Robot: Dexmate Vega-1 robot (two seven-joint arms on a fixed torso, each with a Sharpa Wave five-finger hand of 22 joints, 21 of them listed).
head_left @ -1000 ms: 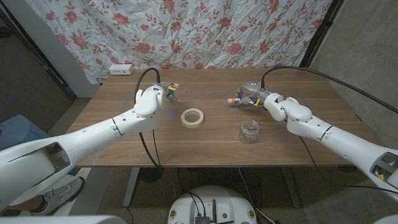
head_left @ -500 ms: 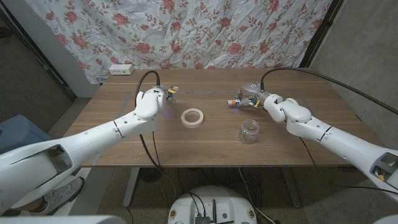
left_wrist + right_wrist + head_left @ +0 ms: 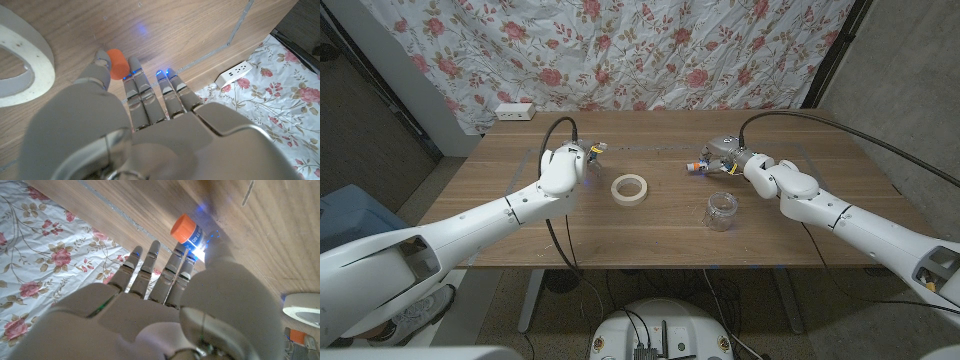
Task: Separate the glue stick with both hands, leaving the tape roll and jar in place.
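The glue stick is already in two parts. The right hand (image 3: 728, 158) holds the glue stick body (image 3: 697, 165) at the far right part of the wooden table (image 3: 650, 235); the body sticks out of the hand toward the left, and its orange end (image 3: 182, 228) shows beyond the fingers. The left hand (image 3: 563, 165) holds the orange cap (image 3: 118, 63) left of the middle of the table, pinched between the thumb and a finger. The two hands are well apart, with the tape roll (image 3: 630, 187) between them, a little nearer to the robot. The jar (image 3: 721, 211) stands near the right hand, on its near side.

Compared with one second ago, the left hand has turned a little and the small piece at its fingertips sits slightly more to the right. The right hand has moved a little to the right. The tape roll and the jar lie at the same places.

The left wrist view shows the cap clearly as orange and very close to the table surface, while in the head view it is only a tiny spot. The right wrist view shows blue light on the glue stick body next to the fingers, and the tape roll (image 3: 302, 309) at the edge.
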